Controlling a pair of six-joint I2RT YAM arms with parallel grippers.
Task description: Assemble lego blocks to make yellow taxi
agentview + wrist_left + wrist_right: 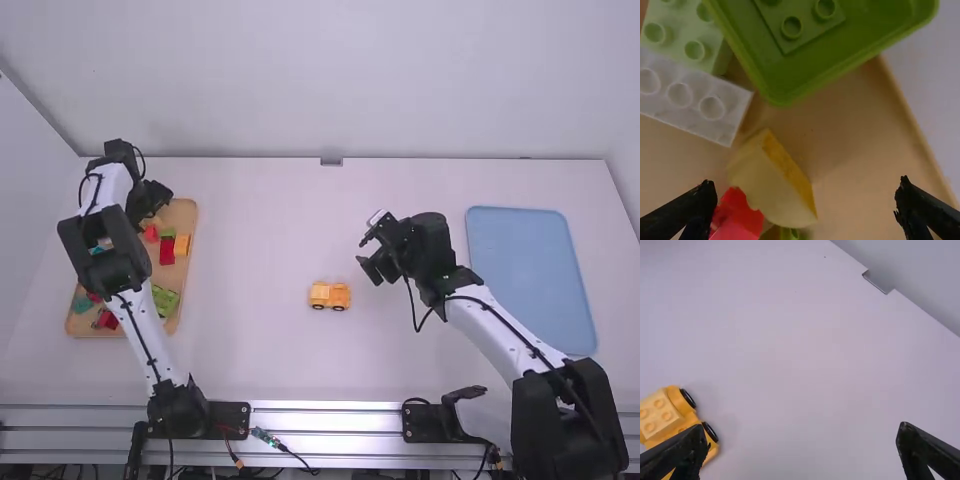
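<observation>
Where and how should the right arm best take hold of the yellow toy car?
From above, pinching opposite sides of the raised studded block on the car, across the car's length. The car stands upright, and that block's straight sides sit above the wheels, so the right tool should probably close squarely.

"With twelve o'clock pointing straight away from the arms' bases, where's the yellow car [678, 399]?"

"Between seven and eight o'clock from the right gripper [366, 256]. One of its black fingers [685, 454] hides part of it."

"How do the fingers stand?"

"Wide apart, above the white table [805, 355]."

"What can you see of the car?"

"A studded block [657, 415] on top, and two black wheels [687, 398] along its twelve o'clock side."

"And farther off?"

"A small grey notch [876, 284] at the table's edge, twelve o'clock from the car."
</observation>
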